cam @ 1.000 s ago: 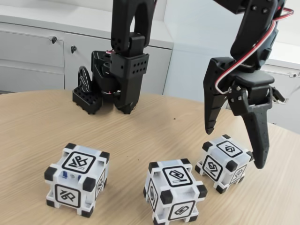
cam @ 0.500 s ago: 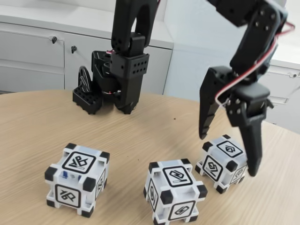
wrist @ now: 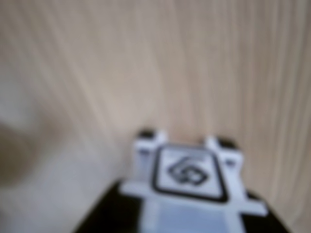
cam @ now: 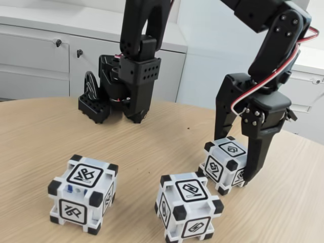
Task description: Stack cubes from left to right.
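Observation:
Three white cubes with black corners and glyph faces sit on the wooden table (cam: 35, 142) in the fixed view: the left cube (cam: 83, 195), the middle cube (cam: 188, 206) and the right cube (cam: 223, 163). My gripper (cam: 233, 162) reaches down over the right cube. One finger stands behind the cube's far left side and the other finger (cam: 255, 157) presses its right side, so the gripper is shut on it. The cube still rests on the table. In the blurred wrist view this cube (wrist: 189, 172) lies at the bottom centre with dark finger parts beside it.
A second black arm (cam: 129, 81) stands folded at the back of the table, behind the left and middle cubes. White cabinets (cam: 35, 55) line the wall behind. The round table edge curves down at the far right (cam: 314, 152).
The gripper came down from above the right cube and closed its fingers around it. The right cube slid a little to the left, toward the middle cube.

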`<state>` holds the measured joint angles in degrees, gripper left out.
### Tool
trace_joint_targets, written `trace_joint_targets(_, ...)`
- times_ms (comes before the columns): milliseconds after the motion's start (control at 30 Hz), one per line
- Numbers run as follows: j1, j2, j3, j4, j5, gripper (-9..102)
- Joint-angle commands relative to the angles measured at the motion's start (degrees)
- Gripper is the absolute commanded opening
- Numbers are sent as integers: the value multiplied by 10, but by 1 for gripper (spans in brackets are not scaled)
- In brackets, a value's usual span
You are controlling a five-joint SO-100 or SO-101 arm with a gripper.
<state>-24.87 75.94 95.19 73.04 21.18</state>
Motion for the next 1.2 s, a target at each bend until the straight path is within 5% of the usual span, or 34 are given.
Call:
trace_joint_targets(0, 6, 15, -24, 8, 3, 18)
trace_joint_targets(500, 94, 334, -23, 105, -27, 19)
trace_joint_targets(1167, 475, 439, -5, 108, -235, 20)
